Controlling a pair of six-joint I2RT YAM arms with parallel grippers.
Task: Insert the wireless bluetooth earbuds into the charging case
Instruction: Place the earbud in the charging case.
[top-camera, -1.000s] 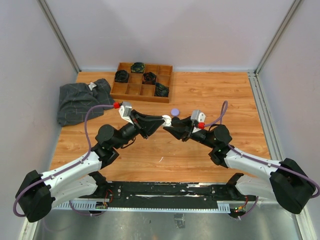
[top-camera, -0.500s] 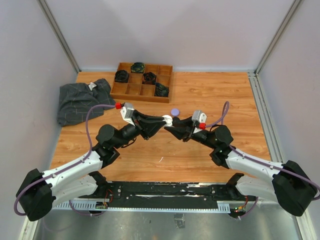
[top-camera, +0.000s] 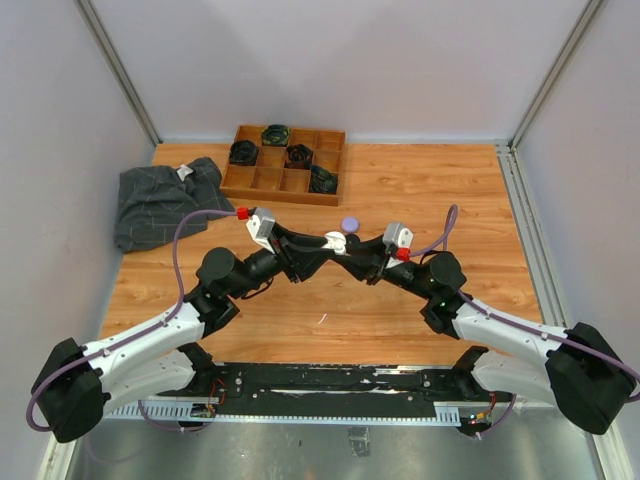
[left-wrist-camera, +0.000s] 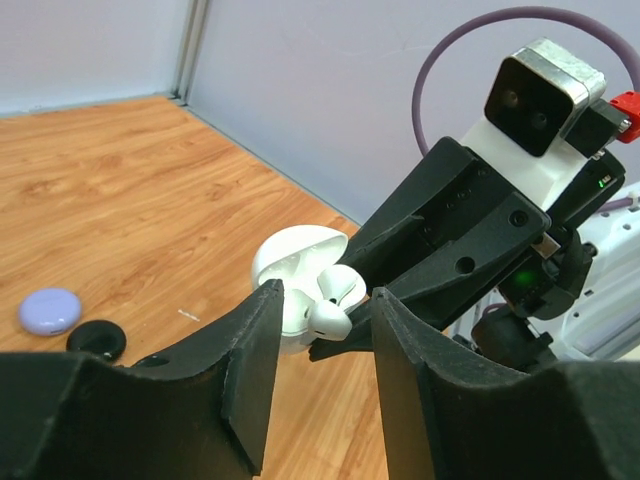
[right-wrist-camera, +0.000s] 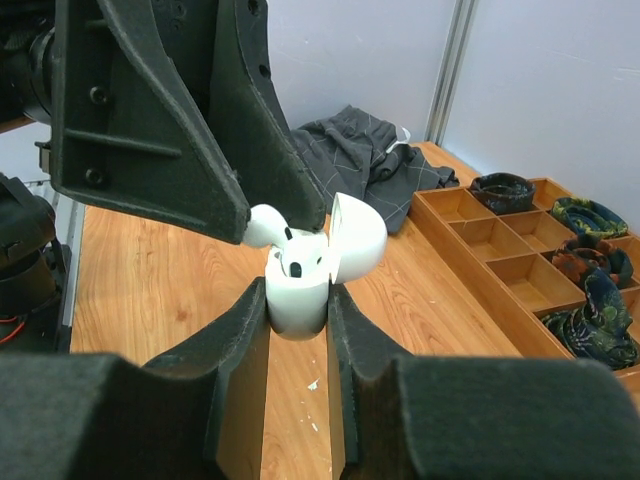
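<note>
White plastic marks the work, held in the air above the middle of the table (top-camera: 400, 300). On the left, the left gripper (left-wrist-camera: 326, 325) is seen with its jaws parted. One white earbud (left-wrist-camera: 333, 298) lies between them, tilted at the rim of the charging case (right-wrist-camera: 360, 238), and it does not appear to be pinched. A second earbud (right-wrist-camera: 297, 262) is already seated. On the right, the right gripper (right-wrist-camera: 298, 312) is clamped on the case, which stands open. The step is judged best done by drawing the left jaws straight back, so that the bud is not dragged out. A light press may be needed if it sits high. No brand, label or writing can be read.
</note>
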